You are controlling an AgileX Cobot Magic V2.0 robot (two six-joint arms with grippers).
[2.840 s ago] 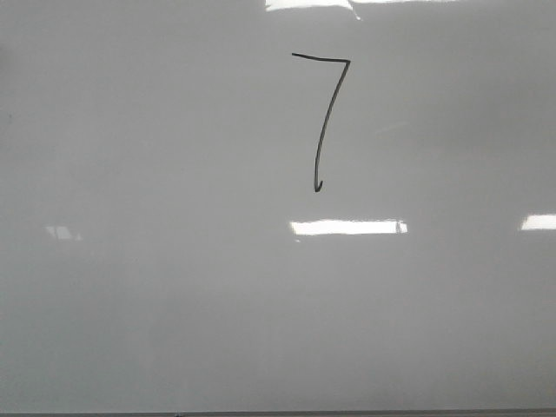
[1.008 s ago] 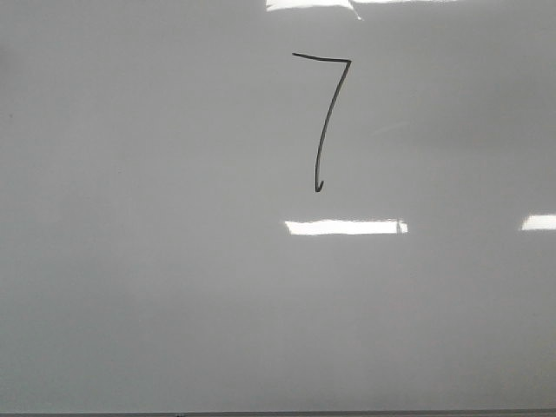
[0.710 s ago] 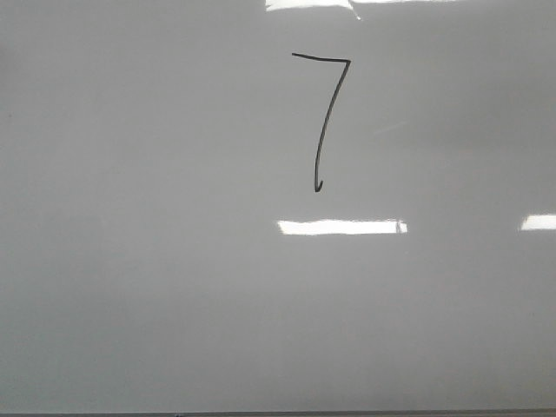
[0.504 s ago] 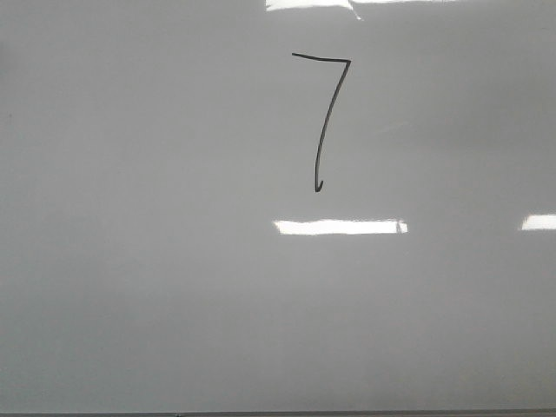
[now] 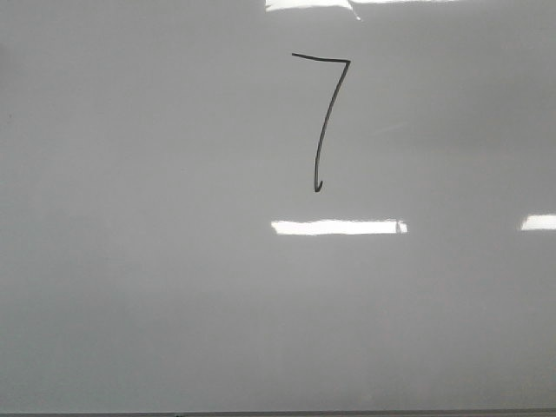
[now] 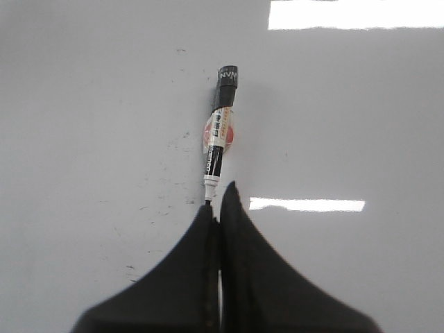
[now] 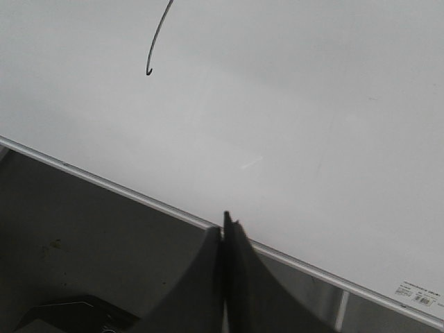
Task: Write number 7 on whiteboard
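The whiteboard (image 5: 174,287) fills the front view. The number 7 (image 5: 327,122) is drawn on it in thin black line, right of centre near the top. No gripper shows in the front view. In the left wrist view my left gripper (image 6: 220,200) is shut with nothing between its jaws. A black-and-white marker (image 6: 220,132) lies flat on the whiteboard (image 6: 104,104) just beyond the fingertips, its white-collared end nearest them. In the right wrist view my right gripper (image 7: 227,222) is shut and empty over the board's metal-framed edge (image 7: 139,198). The hooked tail of the 7 (image 7: 157,35) shows farther in on the board.
Bright rectangular light reflections (image 5: 339,227) lie on the board. Small dark specks (image 6: 159,201) mark the board near the marker. Off the board's edge is a dark grey surface (image 7: 83,236) with a black object (image 7: 69,316). A small label (image 7: 416,300) sits at the board's corner.
The bright reflection below the 7 has grown longer to the left, and a faint reflection at the far left has gone. The 7 is unchanged.
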